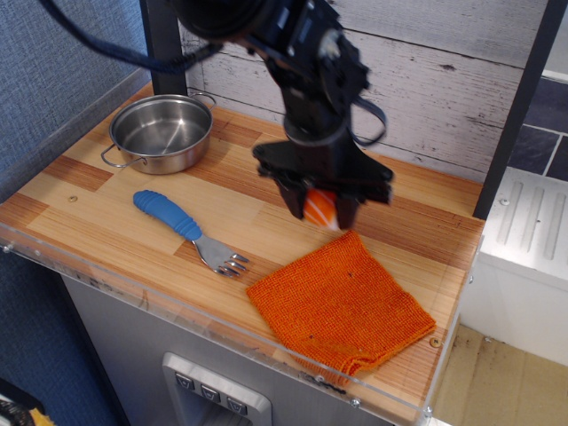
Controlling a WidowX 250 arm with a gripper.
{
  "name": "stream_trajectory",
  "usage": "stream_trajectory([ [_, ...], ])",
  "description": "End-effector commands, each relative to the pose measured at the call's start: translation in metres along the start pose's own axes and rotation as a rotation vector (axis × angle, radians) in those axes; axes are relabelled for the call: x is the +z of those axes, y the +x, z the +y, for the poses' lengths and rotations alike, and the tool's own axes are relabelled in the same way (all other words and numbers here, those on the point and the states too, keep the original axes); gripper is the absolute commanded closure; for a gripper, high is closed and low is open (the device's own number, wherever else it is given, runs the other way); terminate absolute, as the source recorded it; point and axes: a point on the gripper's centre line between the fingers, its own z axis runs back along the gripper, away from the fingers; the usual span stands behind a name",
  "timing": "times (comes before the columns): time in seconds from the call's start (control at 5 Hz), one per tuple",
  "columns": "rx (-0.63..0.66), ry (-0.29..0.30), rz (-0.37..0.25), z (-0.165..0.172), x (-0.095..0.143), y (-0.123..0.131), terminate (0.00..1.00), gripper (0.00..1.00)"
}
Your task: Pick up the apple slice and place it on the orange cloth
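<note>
My gripper (320, 211) is shut on the apple slice (320, 208), a small orange wedge with pale stripes and a white underside, held in the air between the two black fingers. It hangs just above and behind the far corner of the orange cloth (340, 302), a square knitted cloth lying flat near the front right edge of the wooden counter. The slice does not touch the cloth.
A steel pot (162, 131) stands at the back left. A fork with a blue handle (184, 225) lies left of the cloth. The counter (98, 209) has a clear plastic lip at the front and a plank wall behind.
</note>
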Motion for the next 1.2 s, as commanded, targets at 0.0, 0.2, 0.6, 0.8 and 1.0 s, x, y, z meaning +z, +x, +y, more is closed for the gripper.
stream_trajectory([
  [0.0, -0.008, -0.056, -0.003, -0.029, 0.011, -0.033, 0.00, 1.00],
  [0.2, 0.012, -0.105, 0.012, -0.031, 0.004, -0.050, 0.00, 1.00],
  [0.6, 0.048, -0.064, 0.066, -0.028, 0.000, -0.055, 0.00, 0.00],
  [0.8, 0.043, -0.063, 0.062, -0.029, 0.002, -0.053, 0.00, 0.00],
  [1.0, 0.016, -0.075, 0.057, -0.033, 0.006, -0.048, 0.00, 0.00],
])
